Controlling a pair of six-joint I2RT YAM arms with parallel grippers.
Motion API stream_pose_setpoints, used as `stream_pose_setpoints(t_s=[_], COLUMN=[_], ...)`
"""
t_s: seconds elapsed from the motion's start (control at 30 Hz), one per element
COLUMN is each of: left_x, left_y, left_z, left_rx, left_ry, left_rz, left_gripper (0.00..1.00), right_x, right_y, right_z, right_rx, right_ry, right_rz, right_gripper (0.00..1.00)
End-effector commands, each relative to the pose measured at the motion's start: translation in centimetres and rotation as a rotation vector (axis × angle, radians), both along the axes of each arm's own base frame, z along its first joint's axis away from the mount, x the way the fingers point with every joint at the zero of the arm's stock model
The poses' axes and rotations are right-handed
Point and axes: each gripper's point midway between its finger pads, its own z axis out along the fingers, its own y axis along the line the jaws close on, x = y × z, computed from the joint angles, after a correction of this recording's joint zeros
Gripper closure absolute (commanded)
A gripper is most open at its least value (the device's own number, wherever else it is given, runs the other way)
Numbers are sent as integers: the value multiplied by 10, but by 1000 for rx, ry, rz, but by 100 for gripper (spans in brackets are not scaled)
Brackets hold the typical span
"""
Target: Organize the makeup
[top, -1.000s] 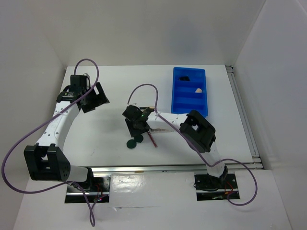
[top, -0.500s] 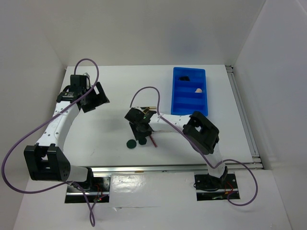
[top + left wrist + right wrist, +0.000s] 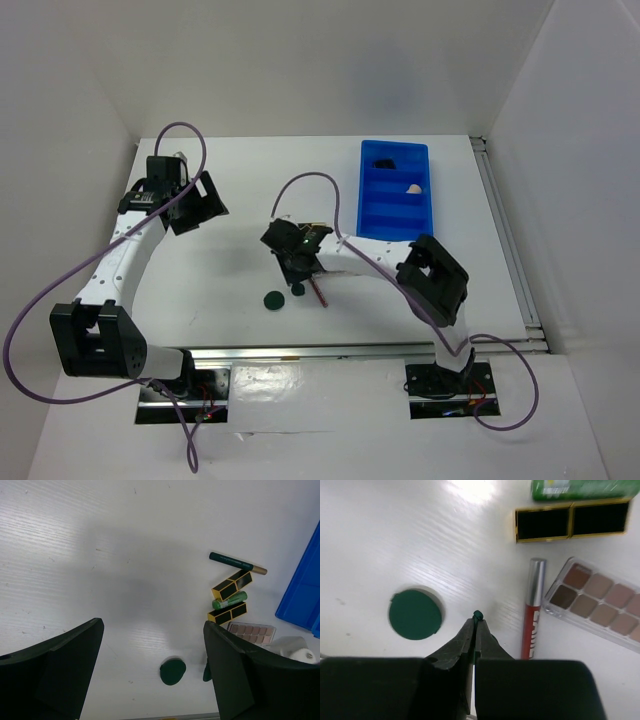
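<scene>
My right gripper (image 3: pixel 476 623) is shut on the thin edge of a dark-green disc (image 3: pixel 478 614), whose rim pokes out past the fingertips. In the top view that gripper (image 3: pixel 295 275) sits mid-table with the pinched disc (image 3: pixel 297 290) below it. A second dark-green disc (image 3: pixel 415 615) lies flat to the left. To the right lie a red stick (image 3: pixel 532 615), a brown-pink palette (image 3: pixel 600 607) and a black-gold lipstick tube (image 3: pixel 570 524). My left gripper (image 3: pixel 190 205) hangs open over the far left of the table, holding nothing.
The blue compartment bin (image 3: pixel 396 205) stands at the back right, with a black item (image 3: pixel 383 160) and a beige sponge (image 3: pixel 412 187) inside. A green pencil (image 3: pixel 237 562), two lipstick tubes (image 3: pixel 231 584) and a green tube (image 3: pixel 229 600) lie grouped near the palette.
The right gripper's jaws have shut onto one green disc, which now stands apart from the other. The right arm has shifted slightly right. The left arm has stayed still.
</scene>
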Motion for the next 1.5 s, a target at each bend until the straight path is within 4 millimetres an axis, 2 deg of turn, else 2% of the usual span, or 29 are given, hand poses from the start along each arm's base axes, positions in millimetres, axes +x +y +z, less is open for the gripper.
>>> stream_pose_setpoints(t_s=[0.0,0.1,0.13,0.2,0.23,0.33,0.37,0.43,0.47,0.5,0.53,0.57,0.7,0.73,0.8,0.9,0.93,1.07,1.13,1.17,1.2,1.23,1.33,1.37,1.4,1.47], left_x=[5,7,7,5,5,3,2,1,1,1,1,1,-1,-2,-1,-10,-14,-24,-25,-26,-26,-24,-22,-20,-20,-15], left_y=[0,0,0,0,-2,-4,-8,-11,-13,-13,-15,-18,-30,-32,-43,-63,-66,-78,-78,-81,-81,-83,-85,-84,-84,-83], left_z=[13,16,16,13,13,10,10,9,10,10,10,7,4,5,6,-1,-6,-14,-21,-24,-24,-20,-17,-14,-14,-4], left_rx=[-8,-8,-8,-8,-17,-19,-19,-13,-21,-21,-28,-28,-40,-43,-61,-79,-80,-55,-28,-21,-21,-13,-10,-4,-4,12], left_ry=[-52,-61,-61,-52,-52,-44,-43,-44,-44,-44,-44,-34,-27,-29,-52,-52,-38,-5,17,26,26,14,15,6,6,-19], left_rz=[5,5,5,5,-3,-19,-31,-47,-55,-55,-61,-70,-132,-151,-219,-293,-303,-334,-328,-335,-336,-338,-333,-328,-328,-333], left_gripper=[5,5,5,5,5,5,5,5,5,5,5,5,5,5,5,5,5,5,5,5,5,5,5,5,5,5], right_x=[31,72,95,127,151,189,205,227,240,249,261,272,304,314,324,340,343,349,351,353,353,353,347,347,345,336], right_y=[9,-13,-35,-57,-84,-120,-147,-170,-191,-201,-208,-227,-253,-250,-265,-274,-273,-279,-276,-282,-282,-280,-280,-280,-281,-277], right_z=[88,118,118,132,139,154,159,156,159,163,158,155,138,132,126,113,119,93,91,88,88,88,116,112,129,139], right_rx=[116,127,111,126,126,159,160,164,163,169,170,162,141,140,125,127,135,101,109,96,96,102,130,128,138,138], right_ry=[-186,-293,-301,-347,-374,-425,-433,-457,-474,-491,-501,-508,-507,-505,-508,-503,-515,-479,-475,-470,-470,-467,-496,-494,-520,-515], right_rz=[-18,-86,-142,-217,-281,-388,-447,-506,-554,-578,-599,-638,-699,-699,-731,-746,-746,-748,-742,-743,-743,-738,-733,-733,-726,-717], right_gripper=[100,100,100,100,100,100,100,100,100,100,100,100,100,100,100,100,100,100,88,84,80,72,51,50,49,49])
